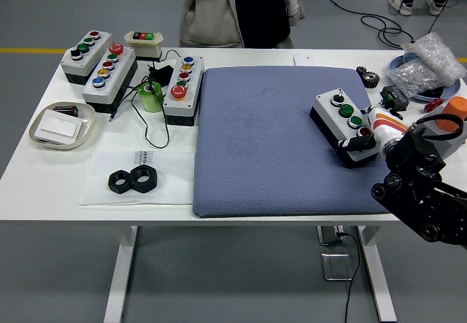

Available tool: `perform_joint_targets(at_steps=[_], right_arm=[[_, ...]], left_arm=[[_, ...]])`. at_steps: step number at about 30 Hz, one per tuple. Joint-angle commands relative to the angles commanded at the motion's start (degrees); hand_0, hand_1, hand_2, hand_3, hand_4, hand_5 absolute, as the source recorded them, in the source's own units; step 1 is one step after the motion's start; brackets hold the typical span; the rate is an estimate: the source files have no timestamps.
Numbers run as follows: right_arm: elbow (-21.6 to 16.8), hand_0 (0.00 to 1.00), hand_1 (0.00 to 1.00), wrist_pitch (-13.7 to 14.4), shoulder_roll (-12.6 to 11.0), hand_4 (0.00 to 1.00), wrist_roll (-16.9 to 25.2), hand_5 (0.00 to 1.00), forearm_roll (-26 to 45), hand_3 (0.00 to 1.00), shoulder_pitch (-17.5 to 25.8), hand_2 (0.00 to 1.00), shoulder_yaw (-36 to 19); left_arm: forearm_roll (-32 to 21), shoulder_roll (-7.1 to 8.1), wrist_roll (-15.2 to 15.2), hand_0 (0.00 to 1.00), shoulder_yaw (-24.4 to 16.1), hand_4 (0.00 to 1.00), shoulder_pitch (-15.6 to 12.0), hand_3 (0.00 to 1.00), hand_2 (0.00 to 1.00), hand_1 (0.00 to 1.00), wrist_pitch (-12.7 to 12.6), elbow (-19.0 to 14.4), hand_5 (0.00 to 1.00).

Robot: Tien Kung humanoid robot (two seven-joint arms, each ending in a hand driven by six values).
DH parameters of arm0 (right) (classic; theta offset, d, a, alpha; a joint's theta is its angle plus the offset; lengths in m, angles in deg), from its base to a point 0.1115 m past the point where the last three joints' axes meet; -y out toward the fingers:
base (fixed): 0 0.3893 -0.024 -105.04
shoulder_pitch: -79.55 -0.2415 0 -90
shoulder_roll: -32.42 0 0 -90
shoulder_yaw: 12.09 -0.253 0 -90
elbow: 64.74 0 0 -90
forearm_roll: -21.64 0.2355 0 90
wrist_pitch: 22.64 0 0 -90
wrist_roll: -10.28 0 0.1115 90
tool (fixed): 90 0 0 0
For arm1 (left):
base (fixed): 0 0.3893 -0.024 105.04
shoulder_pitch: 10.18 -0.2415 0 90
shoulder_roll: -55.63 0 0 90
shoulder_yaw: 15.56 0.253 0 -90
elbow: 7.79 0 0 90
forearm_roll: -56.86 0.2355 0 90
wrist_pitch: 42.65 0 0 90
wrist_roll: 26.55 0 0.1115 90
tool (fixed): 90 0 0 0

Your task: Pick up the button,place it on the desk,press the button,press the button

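Head view — button box (344, 127) angled near-right.

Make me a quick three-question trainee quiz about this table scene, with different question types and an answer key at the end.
1. True or false: the right robot hand grips the near end of the grey four-button control box on the blue quilted mat.
2. Multiple choice: where do the two black hex nuts lie? A) on the mat B) on the white table, left of the mat C) in the beige tray
3. Fill in: the green tape roll sits just left of the grey box with the large ____ mushroom button.

Key: 1 true. 2 B. 3 red.
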Motion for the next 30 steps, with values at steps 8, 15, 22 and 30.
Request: perform_joint_targets(at_steps=[8, 15, 22, 30], right_arm=[[-3.50, 0.489, 0.364, -1.63, -4.35, 0.872, 5.06, 0.159, -0.57, 0.627, -1.67, 0.428, 5.15], [-5.78, 0.488, 0.360, -3.71, -7.68, 0.819, 16.95, 0.125, 2.35, 0.601, -1.98, 0.424, 8.39], [-6.96, 0.488, 0.371, -3.91, -9.65, 0.789, 30.27, 0.090, 1.08, 0.601, -2.22, 0.428, 9.48], [-6.04, 0.476, 0.369, -3.03, -10.21, 0.793, 38.39, 0.088, -4.79, 0.598, -3.93, 0.428, 10.27]], left_arm=[[0.14, -0.05, 0.10, 0.683, -0.16, 0.694, -0.03, 0.786, 0.738, 0.643, -0.02, 0.00, 0.998], [0.88, -0.07, 0.26, 0.683, -0.58, 0.692, -0.21, 0.786, 0.738, 0.642, 0.03, 0.03, 0.998], [1.37, -0.10, 0.37, 0.683, -0.91, 0.693, -0.38, 0.786, 0.739, 0.641, 0.04, 0.04, 0.998], [1.26, -0.03, 0.38, 0.683, -0.74, 0.695, -0.46, 0.786, 0.739, 0.641, 0.09, 0.00, 0.998]])
